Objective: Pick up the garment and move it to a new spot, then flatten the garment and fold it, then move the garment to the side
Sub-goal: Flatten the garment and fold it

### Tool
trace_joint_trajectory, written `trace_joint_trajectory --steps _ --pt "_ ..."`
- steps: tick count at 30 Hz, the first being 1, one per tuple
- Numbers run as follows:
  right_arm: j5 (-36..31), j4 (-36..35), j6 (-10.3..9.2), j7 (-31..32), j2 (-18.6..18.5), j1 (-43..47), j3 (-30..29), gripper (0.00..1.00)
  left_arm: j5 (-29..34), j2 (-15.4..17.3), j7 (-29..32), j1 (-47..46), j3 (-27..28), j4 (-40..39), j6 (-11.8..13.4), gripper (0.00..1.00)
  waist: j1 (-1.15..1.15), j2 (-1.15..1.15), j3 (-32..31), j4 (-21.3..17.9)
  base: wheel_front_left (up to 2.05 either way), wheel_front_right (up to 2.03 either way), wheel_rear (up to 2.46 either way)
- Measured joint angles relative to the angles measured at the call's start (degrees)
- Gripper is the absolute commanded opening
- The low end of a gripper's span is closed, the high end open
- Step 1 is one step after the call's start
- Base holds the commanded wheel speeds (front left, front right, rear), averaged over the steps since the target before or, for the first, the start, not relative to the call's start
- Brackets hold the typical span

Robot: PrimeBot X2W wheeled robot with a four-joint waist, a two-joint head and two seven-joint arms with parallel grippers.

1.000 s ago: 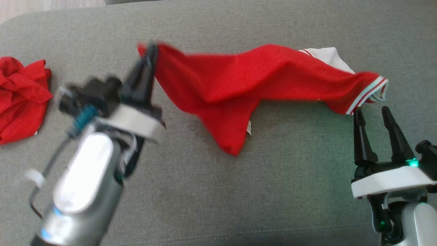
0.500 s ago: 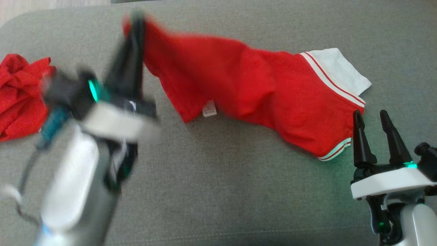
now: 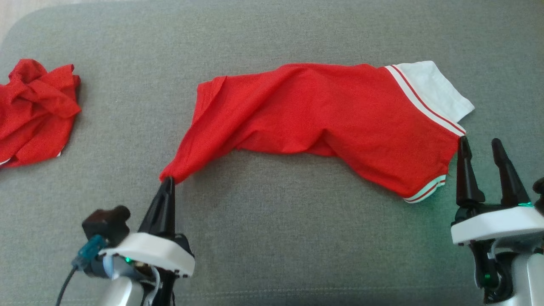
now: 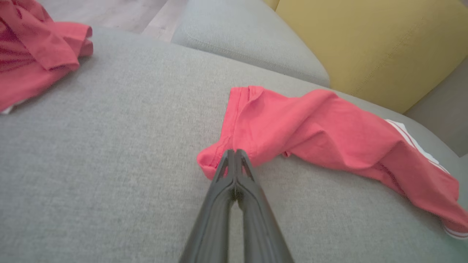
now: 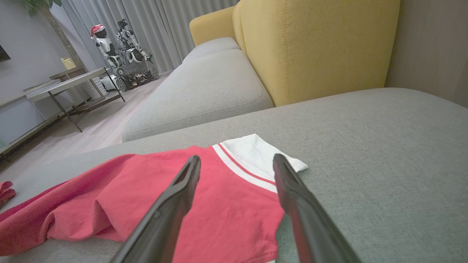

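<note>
left gripper (image 3: 168, 182): fingers squeezed together, pinching the near-left corner of the garment (image 3: 323, 114)
right gripper (image 3: 480, 141): fingers spread, right by the garment's striped right end

The left hand (image 3: 167, 182) sits at the lower left of the head view. Its two dark fingers (image 3: 161, 208) are pressed together and point up, with the tips pinching a corner of the garment (image 3: 323, 114). Its white wrist (image 3: 148, 253) angles down toward the bottom edge. The right hand (image 3: 480, 142) stands at the lower right, fingers upright and spread apart, holding nothing. Its inner fingertip is at the garment's edge.
</note>
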Motion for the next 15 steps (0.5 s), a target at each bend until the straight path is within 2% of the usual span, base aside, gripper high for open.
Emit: trace_joint_trajectory --steps 2,3,4,11,15 --pt "-0.01 0.55 0.00 0.36 0.00 -0.53 -0.80 1.00 -0.27 -0.54 -0.07 0.62 -0.20 2.07 -0.52 0.00 0.00 0.00 -0.35 0.06 0.00 0.00 0.00" --pt "-0.01 0.58 0.01 0.44 0.00 -0.59 -0.87 1.00 -0.43 -0.56 -0.07 0.72 -0.23 2.63 -0.53 0.45 0.00 0.00 -0.47 0.03 0.00 0.00 0.00" --pt "-0.02 0.62 0.01 0.44 0.00 -0.57 -1.04 1.00 -0.71 -0.56 -0.08 0.79 -0.25 3.20 -0.55 1.00 0.00 0.00 -0.60 0.03 0.00 0.00 0.00" --pt "-1.81 0.21 0.00 0.41 0.00 -0.53 -1.81 1.00 0.16 -0.54 -2.50 0.69 0.01 2.44 -0.90 1.00 0.00 0.00 -1.86 -0.21 0.00 0.00 0.00" --pt "-3.78 -0.87 0.01 0.41 0.00 -0.29 -1.62 1.00 2.97 -0.30 -3.54 0.60 0.38 -0.74 0.16 1.00 0.00 0.00 -3.01 -0.36 0.00 0.00 0.00"
